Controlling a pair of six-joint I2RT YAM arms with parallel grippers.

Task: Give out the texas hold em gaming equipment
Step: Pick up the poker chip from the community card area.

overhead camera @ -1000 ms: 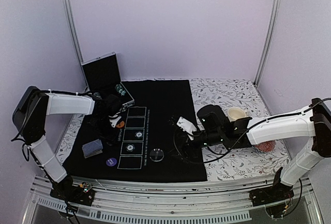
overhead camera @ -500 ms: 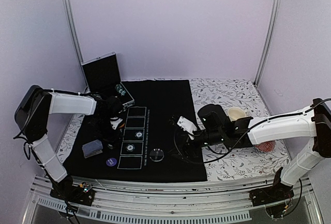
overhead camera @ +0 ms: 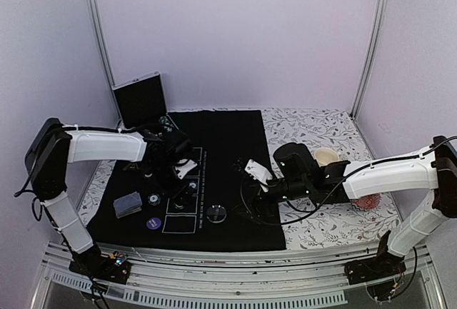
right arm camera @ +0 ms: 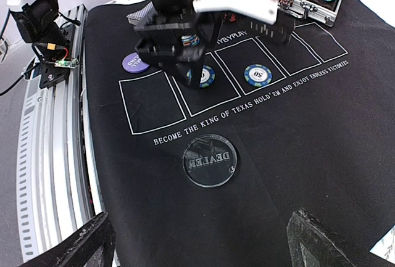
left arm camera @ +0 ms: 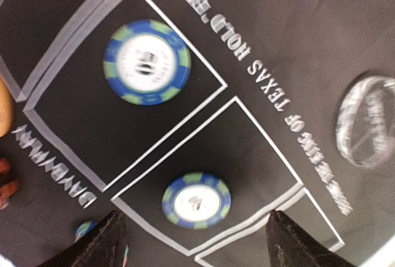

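Hovering L gripper, spread, over blue-green chip; R gripper spread nr clear dealer disc; case behind.

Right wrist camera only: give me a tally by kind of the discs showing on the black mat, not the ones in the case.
Blue-green striped chips: 3
Purple disc: 1
Clear dealer disc: 1
Total: 5

My desk wears a floral-patterned cover. A black mat lies flat over its left part. Just right of the mat stands a cream cup. Farther right of the mat and nearer me sits a small reddish dish. An open case stands at the mat's far left corner.
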